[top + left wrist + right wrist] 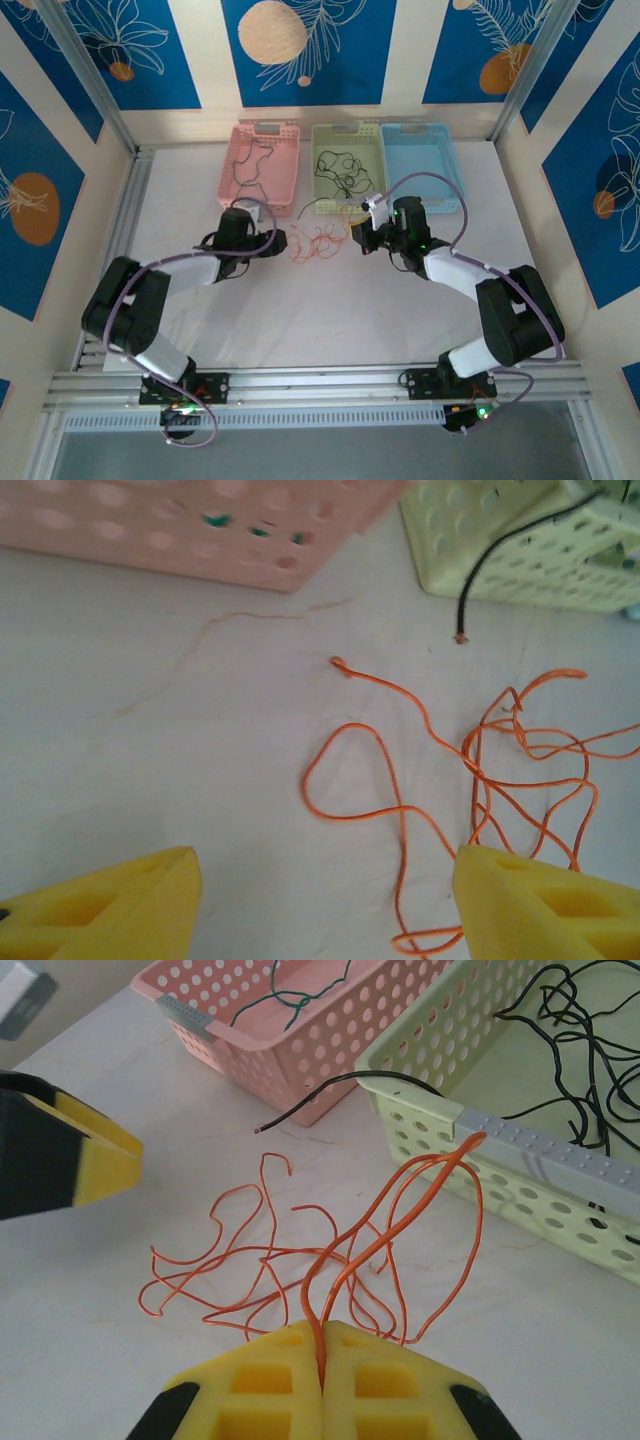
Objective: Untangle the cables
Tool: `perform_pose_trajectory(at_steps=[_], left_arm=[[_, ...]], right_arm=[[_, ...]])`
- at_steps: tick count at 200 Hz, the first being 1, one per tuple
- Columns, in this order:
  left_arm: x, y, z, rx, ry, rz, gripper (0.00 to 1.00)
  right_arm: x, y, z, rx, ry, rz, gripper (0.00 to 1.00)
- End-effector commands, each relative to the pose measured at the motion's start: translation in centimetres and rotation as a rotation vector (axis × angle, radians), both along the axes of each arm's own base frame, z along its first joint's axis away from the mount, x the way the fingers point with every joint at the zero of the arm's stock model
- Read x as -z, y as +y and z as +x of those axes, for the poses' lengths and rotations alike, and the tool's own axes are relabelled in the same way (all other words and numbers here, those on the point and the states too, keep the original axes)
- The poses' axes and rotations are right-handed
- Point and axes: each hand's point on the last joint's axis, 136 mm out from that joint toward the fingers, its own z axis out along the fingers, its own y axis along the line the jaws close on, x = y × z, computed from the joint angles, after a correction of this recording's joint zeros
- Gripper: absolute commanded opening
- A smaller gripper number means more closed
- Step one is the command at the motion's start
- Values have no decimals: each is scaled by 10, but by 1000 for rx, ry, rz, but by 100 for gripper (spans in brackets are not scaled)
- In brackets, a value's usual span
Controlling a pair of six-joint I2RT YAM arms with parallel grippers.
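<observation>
One orange cable, tangled on the table before the baskets. My right gripper is clenched on its strands, anchoring them; my left gripper is spread wide alongside, likely to draw loops apart. Black cables lie in the green basket.

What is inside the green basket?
In the green basket, thin dark cables lie squiggled, and one black cable hangs out over the near rim. The right arm covers its near right corner, so anything there is hidden.
</observation>
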Motion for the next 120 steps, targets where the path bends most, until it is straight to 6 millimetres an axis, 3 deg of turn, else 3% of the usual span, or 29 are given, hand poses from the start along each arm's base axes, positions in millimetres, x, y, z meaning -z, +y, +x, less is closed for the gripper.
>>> perform_pose_trajectory(at_steps=[1,54,120], left_arm=[[9,-27,-6,104,51,67,68],[28,-40,-4,147,105,230,67],[41,-48,-5,199,126,382,56]], right_arm=[[1,-1,2,8,-5,22,0],[3,-2,4,13,-1,22,0],[4,-4,5,20,7,21,0]])
